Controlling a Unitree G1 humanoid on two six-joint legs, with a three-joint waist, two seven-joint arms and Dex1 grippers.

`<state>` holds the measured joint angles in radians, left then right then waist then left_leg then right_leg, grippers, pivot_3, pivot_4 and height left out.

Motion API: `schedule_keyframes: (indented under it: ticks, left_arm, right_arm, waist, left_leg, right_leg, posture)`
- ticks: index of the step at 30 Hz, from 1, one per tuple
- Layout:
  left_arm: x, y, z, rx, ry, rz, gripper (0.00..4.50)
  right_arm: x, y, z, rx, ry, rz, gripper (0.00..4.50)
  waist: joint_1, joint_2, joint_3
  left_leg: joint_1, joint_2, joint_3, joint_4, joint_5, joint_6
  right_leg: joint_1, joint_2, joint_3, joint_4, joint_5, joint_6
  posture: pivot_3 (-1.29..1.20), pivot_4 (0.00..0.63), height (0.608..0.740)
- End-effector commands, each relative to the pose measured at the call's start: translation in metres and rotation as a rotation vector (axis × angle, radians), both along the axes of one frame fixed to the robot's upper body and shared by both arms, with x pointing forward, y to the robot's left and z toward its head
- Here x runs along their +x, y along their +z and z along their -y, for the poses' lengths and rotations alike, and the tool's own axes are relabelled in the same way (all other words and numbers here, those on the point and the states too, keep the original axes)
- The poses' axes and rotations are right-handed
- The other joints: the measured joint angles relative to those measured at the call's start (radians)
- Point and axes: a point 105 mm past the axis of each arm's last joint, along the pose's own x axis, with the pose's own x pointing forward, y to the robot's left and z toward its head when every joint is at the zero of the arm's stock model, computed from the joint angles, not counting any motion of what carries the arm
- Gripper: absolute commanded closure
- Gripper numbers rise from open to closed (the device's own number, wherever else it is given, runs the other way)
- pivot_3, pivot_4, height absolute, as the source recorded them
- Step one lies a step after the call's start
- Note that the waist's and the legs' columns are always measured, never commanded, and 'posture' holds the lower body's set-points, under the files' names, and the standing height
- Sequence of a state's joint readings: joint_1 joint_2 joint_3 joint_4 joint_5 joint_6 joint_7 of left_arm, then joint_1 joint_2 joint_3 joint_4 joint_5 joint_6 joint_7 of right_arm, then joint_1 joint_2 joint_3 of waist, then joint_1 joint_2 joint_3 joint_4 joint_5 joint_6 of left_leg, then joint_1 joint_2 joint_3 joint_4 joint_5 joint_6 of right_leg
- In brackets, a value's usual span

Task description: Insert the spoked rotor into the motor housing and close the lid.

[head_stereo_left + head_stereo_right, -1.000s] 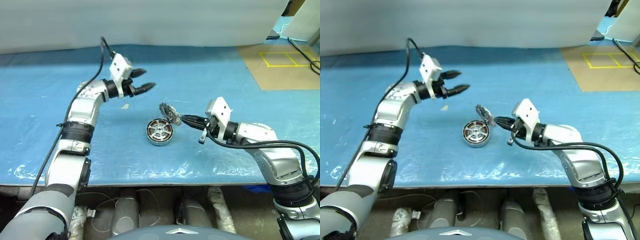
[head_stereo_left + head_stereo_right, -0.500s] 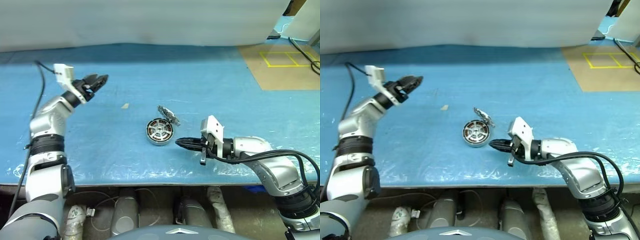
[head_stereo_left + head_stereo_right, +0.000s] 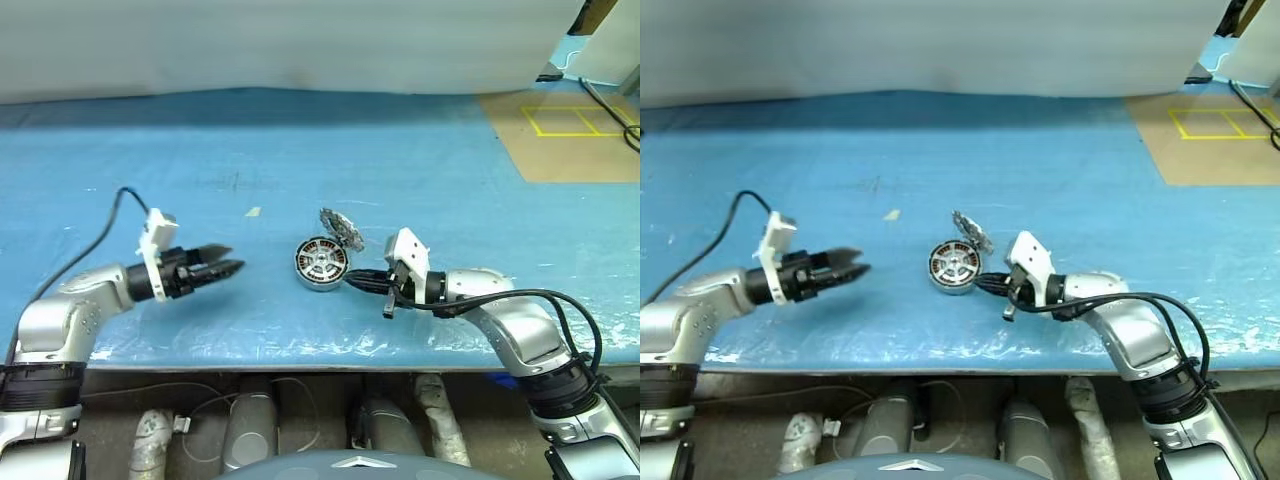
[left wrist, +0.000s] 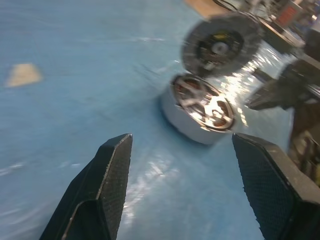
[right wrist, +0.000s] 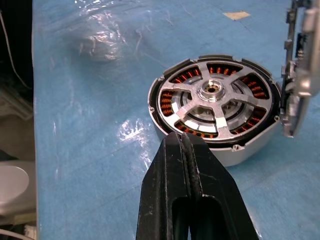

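Observation:
The motor housing [image 3: 320,265] lies flat on the blue table, mid-front. The spoked rotor [image 5: 210,90] sits inside it, with silvery spokes over copper coils. The lid [image 3: 341,228] stands tilted up at the housing's far right edge, its dark toothed face showing as the lid [image 4: 220,45] in the left wrist view. My right gripper [image 3: 350,282] is shut and holds nothing. It hovers, its tip just right of the housing wall [image 5: 240,155]. My left gripper [image 3: 225,270] is open and empty, low over the table, left of the housing and pointing at it.
A small beige scrap [image 3: 253,211] lies behind and left of the housing. A brown board with yellow tape [image 3: 560,130] covers the far right corner. The table's front edge [image 3: 300,360] runs close below both grippers.
My left arm swung from high above the table, out left and down, and now sits low near the front, aimed at the housing. My right gripper dropped from beside the lid to beside the housing.

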<state>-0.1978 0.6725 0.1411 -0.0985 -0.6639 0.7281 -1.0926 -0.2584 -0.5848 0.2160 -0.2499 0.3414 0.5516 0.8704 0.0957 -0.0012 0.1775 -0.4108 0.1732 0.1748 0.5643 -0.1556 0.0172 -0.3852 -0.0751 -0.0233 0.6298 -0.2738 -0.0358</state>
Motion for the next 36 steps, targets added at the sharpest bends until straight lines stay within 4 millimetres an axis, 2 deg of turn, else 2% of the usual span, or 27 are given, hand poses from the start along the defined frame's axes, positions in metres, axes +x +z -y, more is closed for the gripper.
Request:
schedule_keyframes:
  ticks: [1,4,9,14,19,30,36]
  left_arm:
    - [-0.007,0.005,0.021,0.006,-0.091,0.042,1.16]
    - [-0.007,-0.002,0.030,0.053,-0.127,0.061,1.16]
    - [-0.001,-0.003,0.033,0.083,-0.133,0.075,1.16]
    - [0.000,-0.005,0.032,0.115,-0.148,0.087,1.16]
    - [0.000,-0.010,0.031,0.135,-0.163,0.079,1.16]
    - [-0.001,-0.022,0.029,0.174,-0.169,0.089,1.16]
    - [0.000,-0.025,0.027,0.182,-0.167,0.088,1.16]
  right_arm:
    - [0.002,-0.007,0.007,-0.042,-0.012,0.027,4.50]
    - [0.000,-0.015,0.009,-0.055,-0.010,0.007,4.50]
    - [-0.002,-0.023,0.000,-0.027,-0.009,-0.025,4.50]
    - [0.016,-0.034,0.008,-0.063,-0.098,0.014,4.50]
    - [0.033,-0.032,0.017,-0.102,-0.152,0.086,4.50]
    - [0.044,-0.025,-0.018,-0.050,-0.124,0.134,4.50]
    - [0.054,-0.023,-0.023,-0.075,-0.108,0.167,4.50]
  waist:
    - [0.000,0.000,0.000]
    - [-0.001,0.000,0.000]
    - [-0.005,0.000,0.000]
    - [-0.006,0.001,0.000]
    - [-0.005,0.001,0.000]
    - [-0.019,0.001,-0.001]
    - [-0.027,0.001,-0.001]
  left_leg:
    - [0.002,0.000,0.000,-0.002,0.000,0.000]
    - [0.002,0.000,0.000,-0.004,0.001,-0.001]
    - [0.000,0.000,0.000,-0.004,0.001,-0.001]
    - [0.001,0.000,0.000,-0.003,0.000,0.000]
    - [0.008,0.000,0.000,-0.003,0.000,0.000]
    - [0.008,0.001,0.000,-0.003,0.000,-0.001]
    - [0.008,0.001,0.000,-0.003,0.000,-0.001]
  right_leg:
    - [0.001,0.000,0.000,-0.002,0.000,0.000]
    - [0.002,0.001,0.000,-0.005,0.000,0.000]
    - [0.001,0.001,0.000,-0.006,0.000,0.000]
    - [0.002,0.002,0.000,-0.005,0.000,0.000]
    - [0.010,0.001,0.000,-0.005,0.000,0.000]
    - [0.010,0.002,0.000,-0.006,0.000,0.000]
    - [0.010,0.002,0.000,-0.006,0.000,0.000]
  posture:
    - [0.00,0.150,0.740]
    - [0.00,0.150,0.740]
    - [0.00,0.150,0.740]
    - [0.00,0.150,0.740]
    - [0.00,0.150,0.740]
    - [0.00,0.150,0.740]
    - [0.00,0.150,0.740]
